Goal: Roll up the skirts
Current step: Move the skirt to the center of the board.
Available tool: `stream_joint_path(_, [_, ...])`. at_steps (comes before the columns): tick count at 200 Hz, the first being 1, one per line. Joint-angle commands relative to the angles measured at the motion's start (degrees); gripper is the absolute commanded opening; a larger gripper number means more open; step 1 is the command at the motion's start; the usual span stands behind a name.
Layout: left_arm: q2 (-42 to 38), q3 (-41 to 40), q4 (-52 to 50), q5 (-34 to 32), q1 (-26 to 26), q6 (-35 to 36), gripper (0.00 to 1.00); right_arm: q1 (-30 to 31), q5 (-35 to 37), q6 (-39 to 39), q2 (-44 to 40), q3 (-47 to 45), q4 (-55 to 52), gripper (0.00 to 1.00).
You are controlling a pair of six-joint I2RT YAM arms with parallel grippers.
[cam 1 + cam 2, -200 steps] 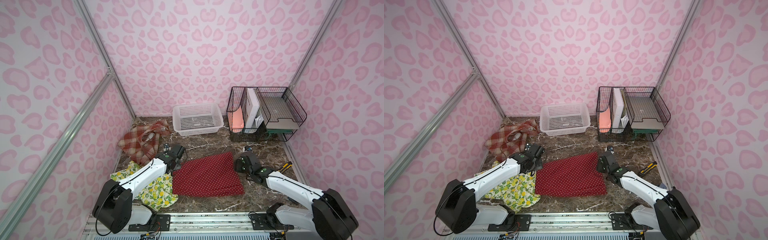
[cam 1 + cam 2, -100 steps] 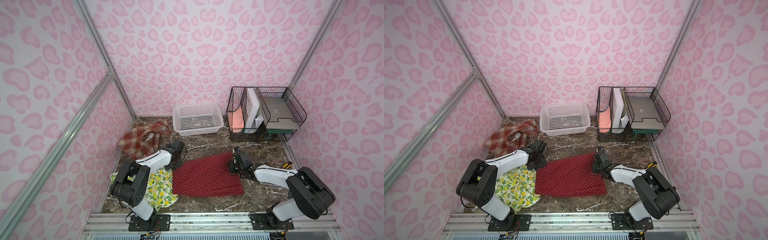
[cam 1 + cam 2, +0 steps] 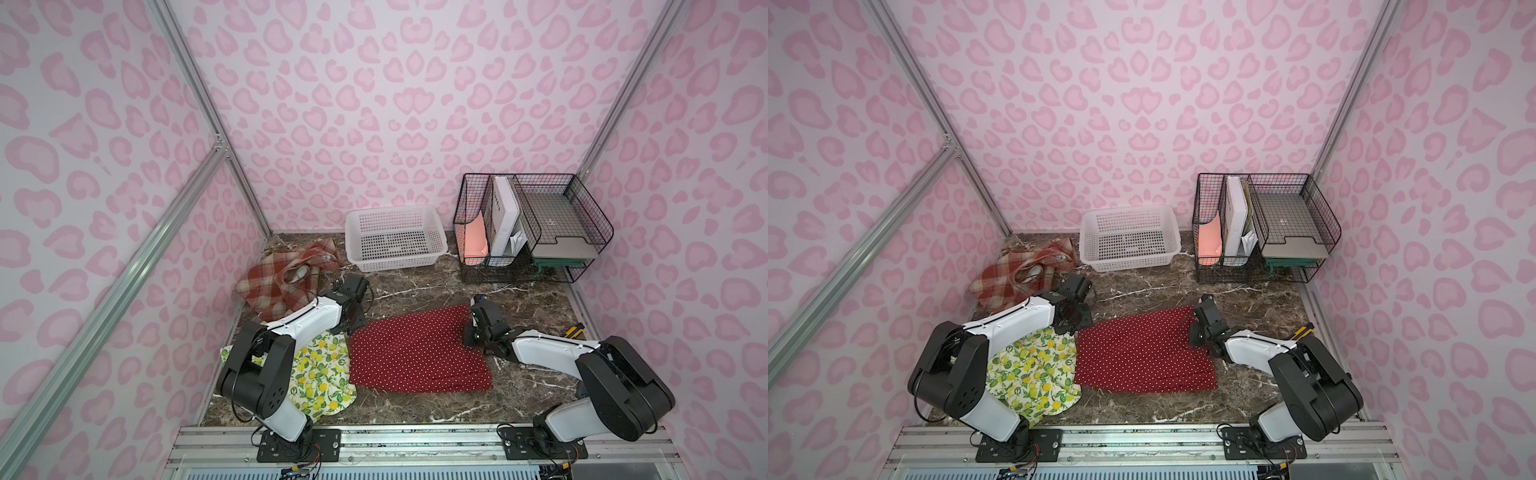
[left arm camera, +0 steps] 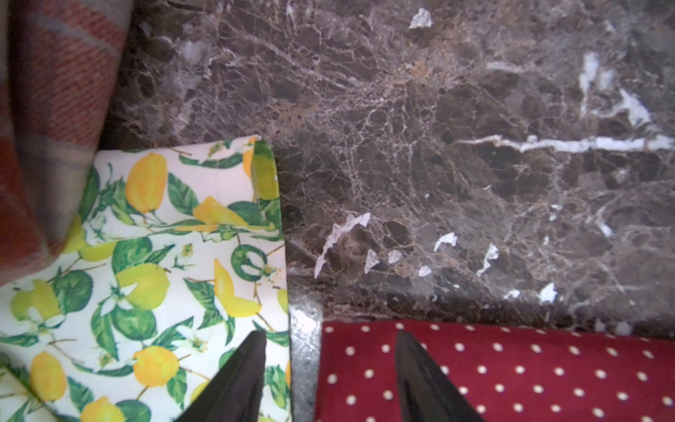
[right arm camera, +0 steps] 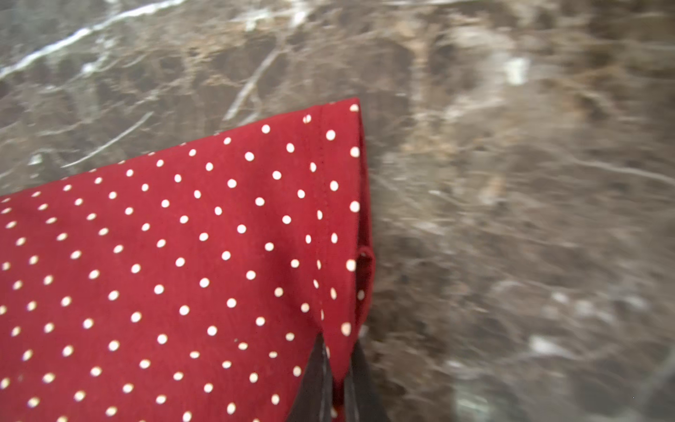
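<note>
One wire rack (image 3: 588, 208) holding folders (image 3: 473, 245) beside white basket (image 3: 395, 262), right hand (image 5: 339, 347) pinching red dotted skirt (image 3: 415, 353), left hand (image 4: 328, 334) parted

I see white-black left arm (image 3: 303, 320) and right arm (image 3: 548, 347) stretched low, wrists tipped down. Left gripper (image 4: 328, 338) fingers spread; right gripper (image 5: 340, 350) pinched on red white-dotted cloth skirt (image 5: 182, 274) hem.
</note>
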Motion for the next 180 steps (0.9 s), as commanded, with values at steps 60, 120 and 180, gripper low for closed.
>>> stream_joint_path(60, [3.84, 2.89, 3.46, 3.70, -1.51, 0.01, 0.61, -7.18, 3.67, -7.90, 7.21, 10.52, -8.82, 0.00])
stream_joint_path(120, [-7.40, -8.72, 20.93, 12.78, -2.47, 1.95, 0.64, -2.25, 6.00, -12.89, 15.10, 18.48, -6.81, 0.23])
stream_joint_path(180, [-7.26, -10.84, 14.19, 7.85, -2.29, 1.43, 0.63, 2.13, 12.71, -15.35, 15.12, 21.20, -8.49, 0.51])
